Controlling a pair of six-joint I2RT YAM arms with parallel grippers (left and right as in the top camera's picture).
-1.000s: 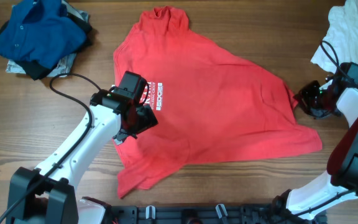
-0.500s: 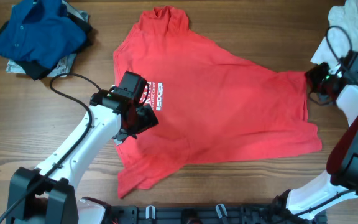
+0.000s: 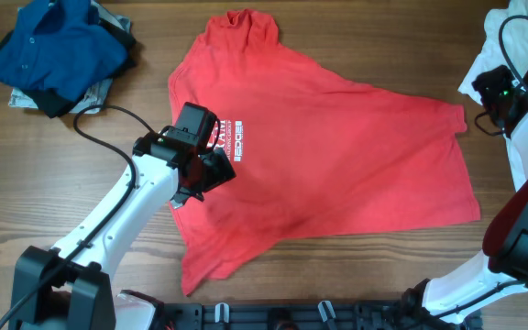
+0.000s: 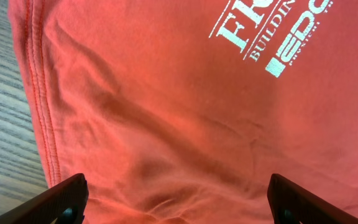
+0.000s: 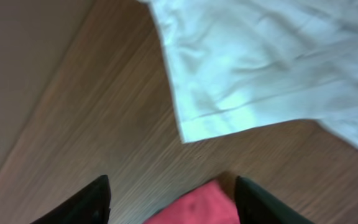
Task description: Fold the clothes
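Over red T-shirt (image 3: 337, 156), left gripper (image 4: 179, 199), fingers (image 4: 67, 196) wide apart (white lettering (image 4: 272, 31) nearby)

T-shirt (image 3: 337, 156): red, white lettering | garment (image 3: 525, 14): white | collared shirt (image 3: 53, 46): blue | table (image 3: 26, 183): brown woodgrain

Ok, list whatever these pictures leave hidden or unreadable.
- Red T-shirt lettering: the top edge cuts it in the left wrist view; the left arm covers part overhead.
- T-shirt corner near the right pincer: cut by the bottom edge and blurred, right wrist view.
- White garment: runs off the overhead view's top edge.
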